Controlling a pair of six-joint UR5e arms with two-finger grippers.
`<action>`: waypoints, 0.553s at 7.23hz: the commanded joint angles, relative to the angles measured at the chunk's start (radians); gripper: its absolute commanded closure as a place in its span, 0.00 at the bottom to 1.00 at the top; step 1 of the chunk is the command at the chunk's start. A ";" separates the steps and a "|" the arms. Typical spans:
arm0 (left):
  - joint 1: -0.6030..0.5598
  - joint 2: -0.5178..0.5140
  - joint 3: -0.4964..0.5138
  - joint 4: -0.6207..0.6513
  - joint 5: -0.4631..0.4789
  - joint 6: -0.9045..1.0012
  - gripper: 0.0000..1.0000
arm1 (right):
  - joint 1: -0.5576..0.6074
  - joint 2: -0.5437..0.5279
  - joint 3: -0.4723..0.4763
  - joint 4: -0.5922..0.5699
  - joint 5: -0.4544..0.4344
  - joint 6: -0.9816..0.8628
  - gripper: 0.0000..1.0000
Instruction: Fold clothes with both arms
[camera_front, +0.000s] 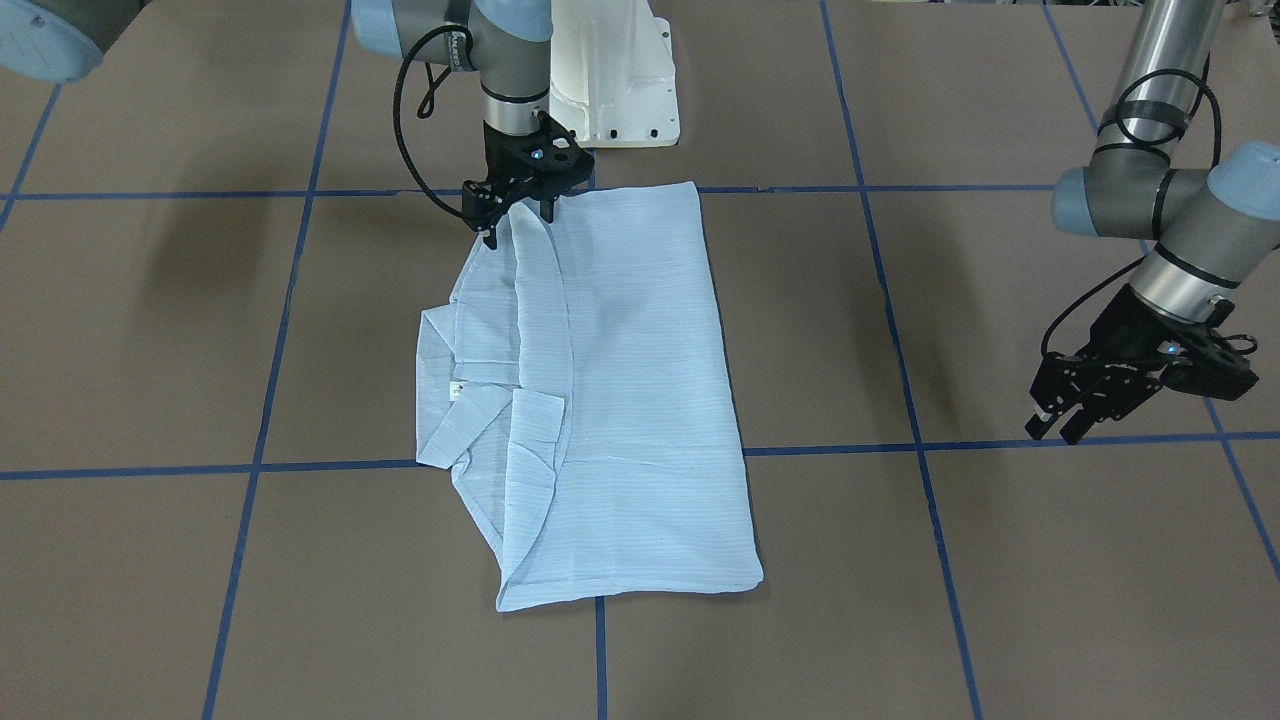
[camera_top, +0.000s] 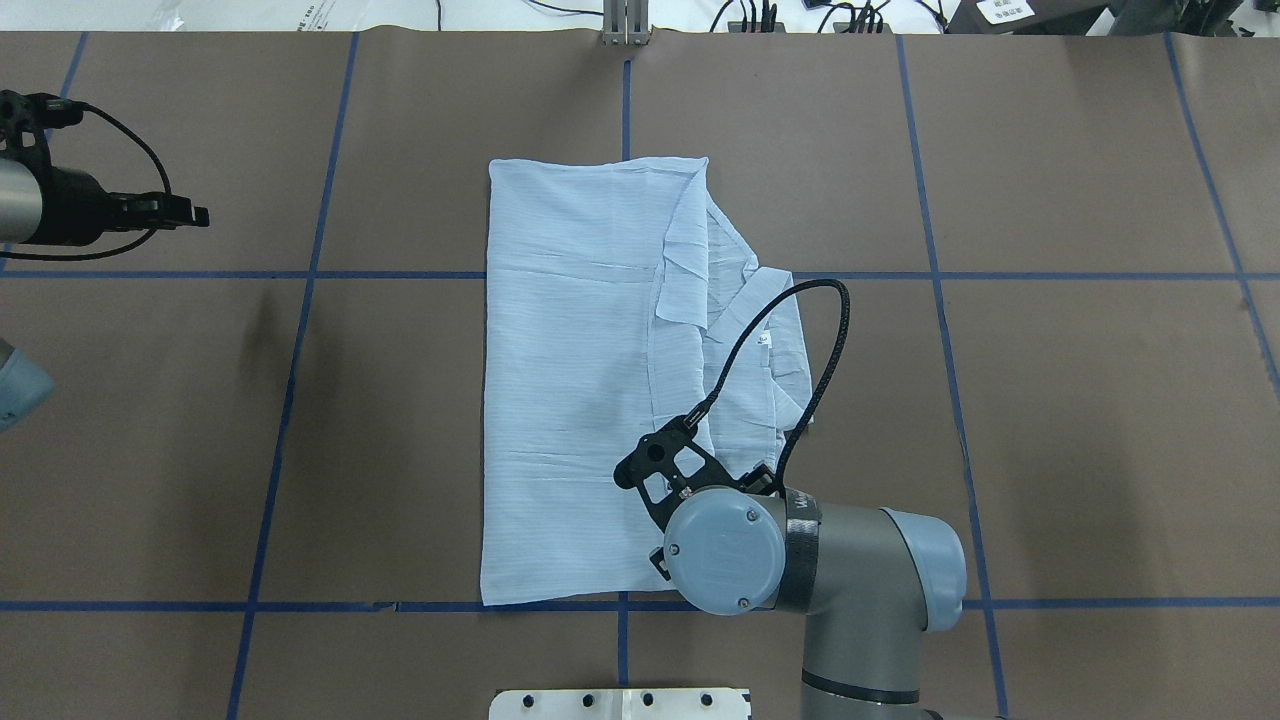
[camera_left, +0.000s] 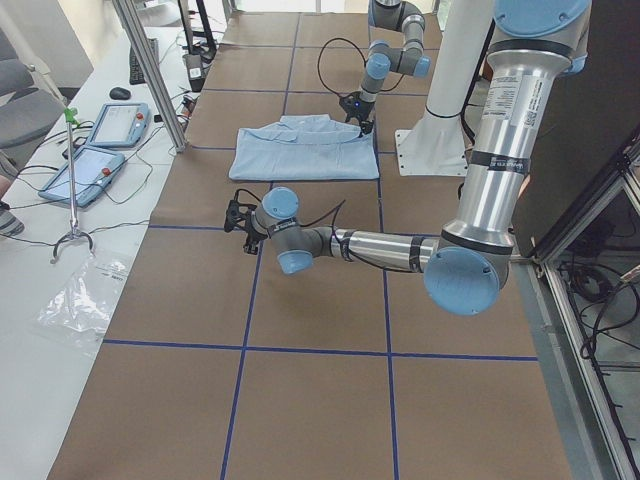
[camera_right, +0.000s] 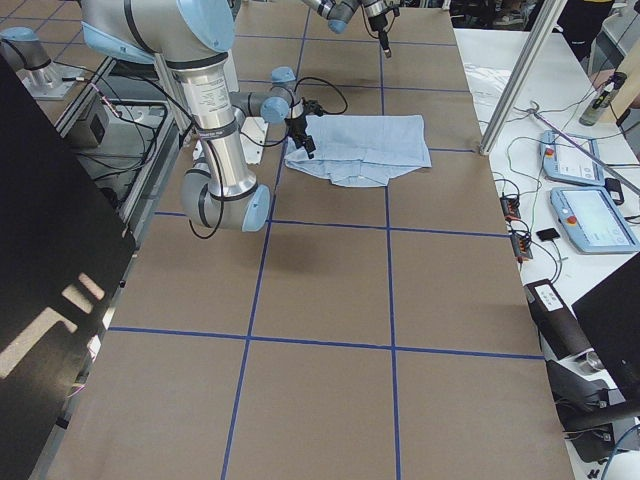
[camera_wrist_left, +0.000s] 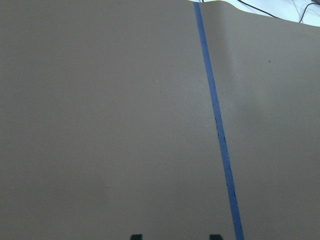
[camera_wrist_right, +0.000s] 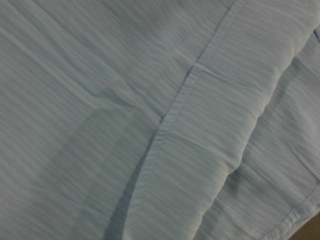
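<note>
The pale-blue shirt (camera_front: 630, 380) lies flat on the brown table, folded into a long rectangle, with its collar and small label (camera_front: 455, 390) on the robot's right side. It also shows in the overhead view (camera_top: 570, 380) and fills the right wrist view (camera_wrist_right: 150, 100). My right gripper (camera_front: 518, 228) points down at the shirt corner nearest the robot. Its fingers stand apart on either side of a folded edge, so it is open. My left gripper (camera_front: 1057, 430) is open and empty above bare table, far to the shirt's side (camera_top: 195, 212). Its fingertips (camera_wrist_left: 135, 236) show apart.
The white pedestal base (camera_front: 615, 70) stands just behind the shirt on the robot's side. Blue tape lines (camera_front: 600, 455) mark a grid on the table. Tablets (camera_left: 115, 125) and cables lie on a side bench past an aluminium post (camera_left: 150, 70).
</note>
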 joint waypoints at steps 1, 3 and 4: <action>-0.002 0.001 -0.001 0.001 0.000 0.000 0.45 | -0.003 0.004 -0.013 0.000 -0.003 -0.002 0.00; -0.002 0.002 -0.007 0.004 0.000 0.000 0.45 | -0.001 0.005 -0.019 -0.001 -0.008 -0.003 0.00; -0.002 0.002 -0.007 0.004 0.002 -0.002 0.45 | 0.008 0.006 -0.019 -0.001 -0.012 -0.028 0.00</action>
